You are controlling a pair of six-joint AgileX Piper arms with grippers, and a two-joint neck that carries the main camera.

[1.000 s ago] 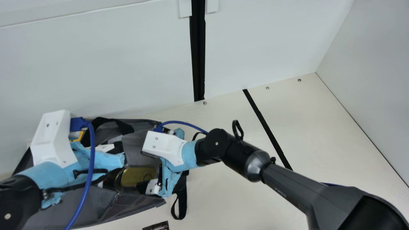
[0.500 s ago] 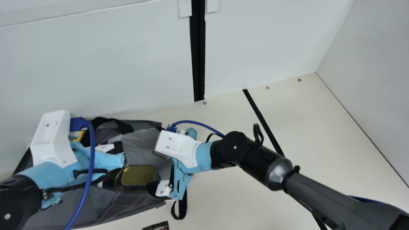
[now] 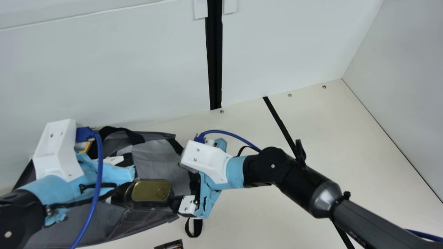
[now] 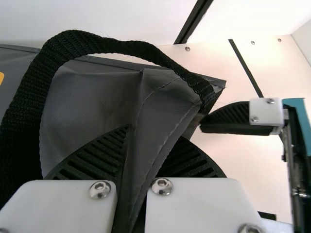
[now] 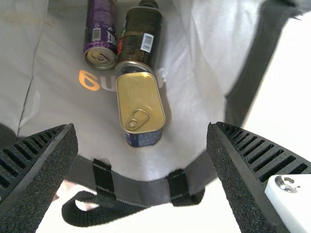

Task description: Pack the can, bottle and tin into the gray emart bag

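Observation:
My left gripper (image 3: 112,169) is over the left part of the gray emart bag (image 3: 155,160); in the left wrist view the left gripper (image 4: 151,143) is shut on a fold of the bag (image 4: 167,99). At the bag's right edge is my right gripper (image 3: 185,192). In the right wrist view, the right gripper (image 5: 143,133) stands open above the bag's opening, nothing between its pads. Inside lie the purple can (image 5: 101,36), the dark bottle (image 5: 140,36) and the gold-topped tin (image 5: 140,104), the tin against the bottle's end. The main view also shows the tin (image 3: 151,190).
Black straps lie around the bag; one strap loop (image 3: 193,228) hangs out over the table (image 3: 263,214) at its right end. A small dark printed item (image 3: 169,245) lies at the main view's bottom edge. White walls stand behind and at right.
The right gripper has drawn back rightward from over the tin to the bag's edge, leaving more of the bag's inside in sight. My left arm has kept still.

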